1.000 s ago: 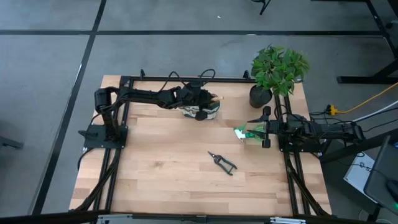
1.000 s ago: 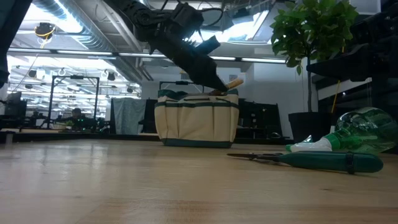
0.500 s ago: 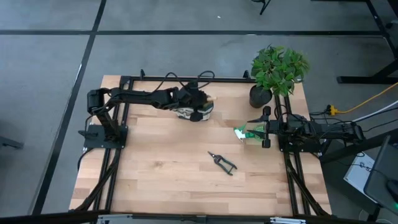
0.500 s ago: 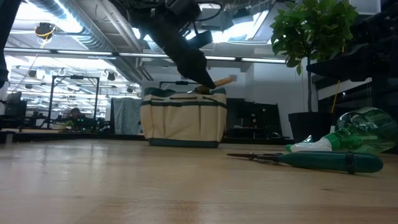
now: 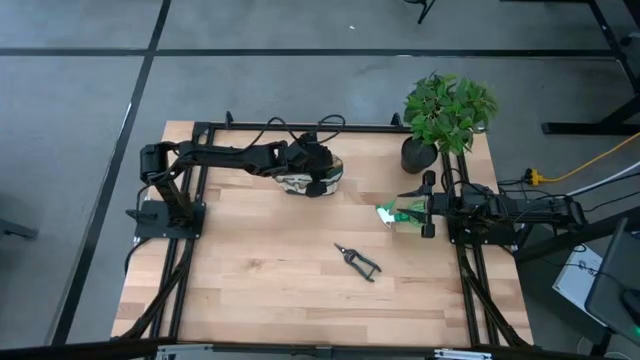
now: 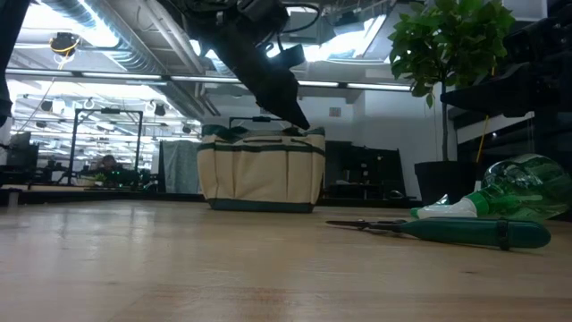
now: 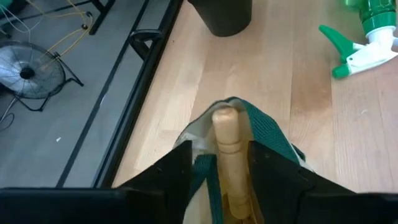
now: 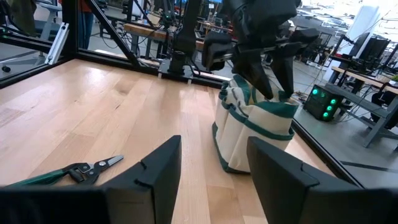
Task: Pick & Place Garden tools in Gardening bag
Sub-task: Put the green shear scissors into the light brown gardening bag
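Observation:
The cream and green gardening bag stands on its base at the table's far middle; it also shows in the low view. My left gripper reaches into the bag's open top and is part open around a wooden-handled tool. The tool's metal end is hidden in the bag. The green-handled pruning shears lie flat near the table's middle. The green-and-white spray bottle lies on its side right next to my right gripper, which is open and empty. My left gripper has the tool's wooden handle loose between its two parted fingers, a little back from the handle's rounded free end. The fingers slant down from the table's left into the bag's mouth. The bag's green rim lies around the handle.
A potted green plant in a black pot stands at the far right corner, close to the bag and the bottle. Black frame rails run along the table's far edge and sides. Bare wood lies toward the near edge.
My left gripper has gone toward the table's left edge. The bag has slid along the table toward the left with it. The wooden handle, which stuck out above the bag's rim, has sunk out of the low view into the bag.

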